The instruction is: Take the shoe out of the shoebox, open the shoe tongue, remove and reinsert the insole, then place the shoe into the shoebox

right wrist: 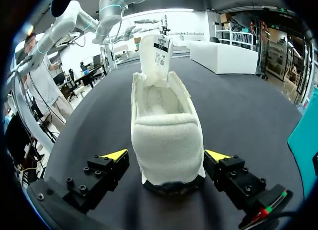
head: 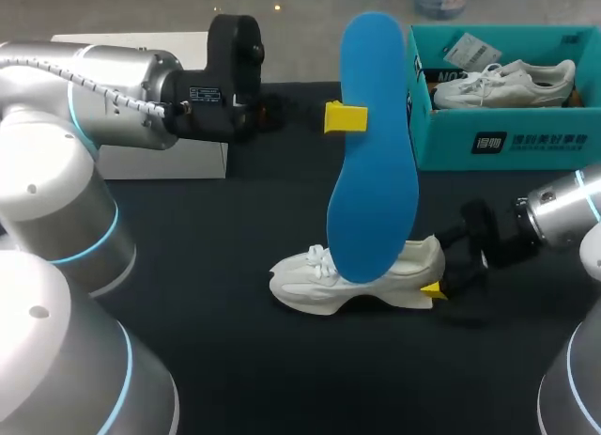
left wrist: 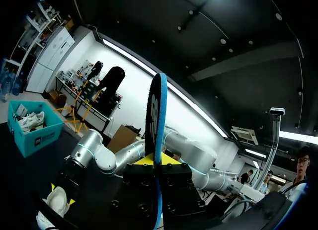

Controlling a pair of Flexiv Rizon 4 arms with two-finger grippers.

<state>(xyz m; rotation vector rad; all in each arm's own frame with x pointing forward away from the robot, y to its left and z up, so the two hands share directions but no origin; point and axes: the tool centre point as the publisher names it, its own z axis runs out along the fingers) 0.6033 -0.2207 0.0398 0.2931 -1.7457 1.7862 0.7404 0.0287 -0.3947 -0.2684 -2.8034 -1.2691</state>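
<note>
My left gripper (head: 352, 117) is shut on a blue insole (head: 374, 153) and holds it upright in the air over the table's middle. In the left wrist view the insole (left wrist: 156, 115) stands edge-on between the yellow tips of that gripper (left wrist: 156, 159). Under it a white shoe (head: 357, 277) rests on the black table with its toe to the left. My right gripper (head: 441, 266) is at the shoe's heel. In the right wrist view the heel (right wrist: 166, 140) sits between the open fingers of that gripper (right wrist: 166, 155), and the tongue (right wrist: 156, 58) is pulled up.
A teal shoebox (head: 507, 139) stands at the back right with a second white shoe (head: 507, 81) inside. A white box (head: 160, 158) lies at the back left behind my left arm. The black tabletop stretches in front of the shoe.
</note>
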